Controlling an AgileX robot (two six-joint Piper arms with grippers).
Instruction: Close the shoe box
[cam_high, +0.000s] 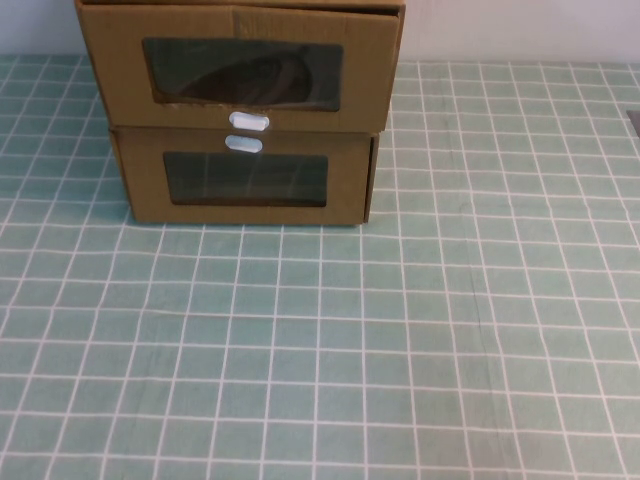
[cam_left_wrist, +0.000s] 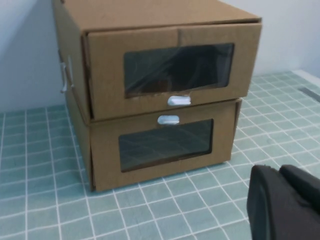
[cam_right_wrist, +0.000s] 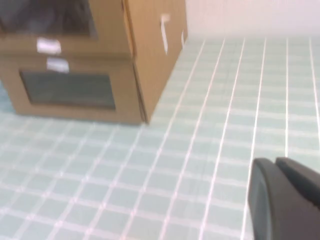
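Note:
The shoe box (cam_high: 240, 72), brown cardboard with a clear window and a white pull tab (cam_high: 248, 121) under it, sits on top of a similar box at the table's back left. Its drawer front juts a little forward of its sleeve, as the left wrist view shows on the shoe box (cam_left_wrist: 170, 70). The right wrist view catches the shoe box (cam_right_wrist: 60, 20) partly. My left gripper (cam_left_wrist: 280, 172) hangs shut over the cloth, in front of the boxes and apart from them. My right gripper (cam_right_wrist: 274, 162) is shut too, off to the boxes' right. Neither gripper appears in the high view.
The lower cardboard box (cam_high: 245, 180) carries its white tab (cam_high: 243, 144) above its window and looks pushed in. A green checked cloth (cam_high: 400, 340) covers the table. A pale wall stands right behind the boxes.

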